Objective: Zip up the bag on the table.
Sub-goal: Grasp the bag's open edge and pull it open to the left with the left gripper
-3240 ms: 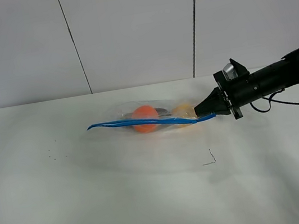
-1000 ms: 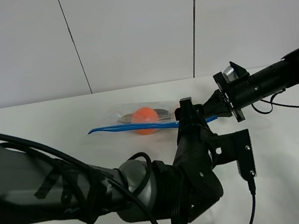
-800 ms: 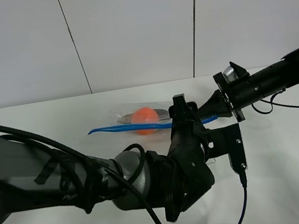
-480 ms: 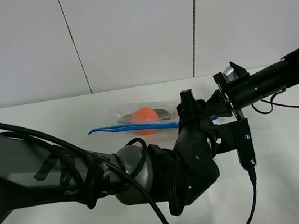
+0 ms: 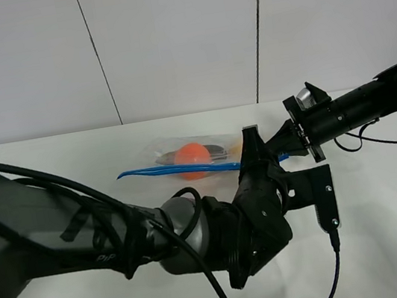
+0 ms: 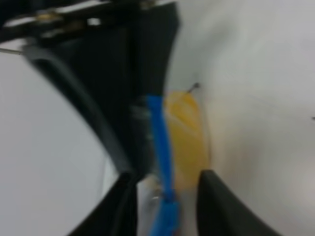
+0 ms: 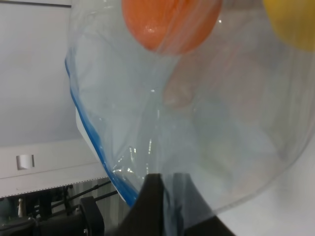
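Observation:
The bag (image 5: 187, 149) lies on the white table (image 5: 392, 224), clear plastic with an orange ball (image 5: 191, 155) inside. Its blue zip strip (image 5: 172, 170) runs along the near edge. My right gripper (image 5: 287, 152) is shut on the bag's right end. In the right wrist view the right gripper (image 7: 165, 196) pinches the clear plastic, near the blue strip (image 7: 93, 147). My left gripper (image 5: 250, 141) stands over the strip just left of the right one. In the left wrist view the left gripper (image 6: 165, 174) straddles the strip (image 6: 162, 147), jaws apart, beside a yellow item (image 6: 189, 142).
My left arm (image 5: 122, 237) fills the front and left of the exterior view and hides much of the tabletop. A cable (image 5: 332, 279) hangs from its wrist. The right arm (image 5: 372, 99) reaches in from the right edge. Grey wall panels stand behind.
The left arm came into view and reached the zip strip. Over the last second its gripper shifted slightly right towards the right gripper and its jaws narrowed. The right gripper has not moved.

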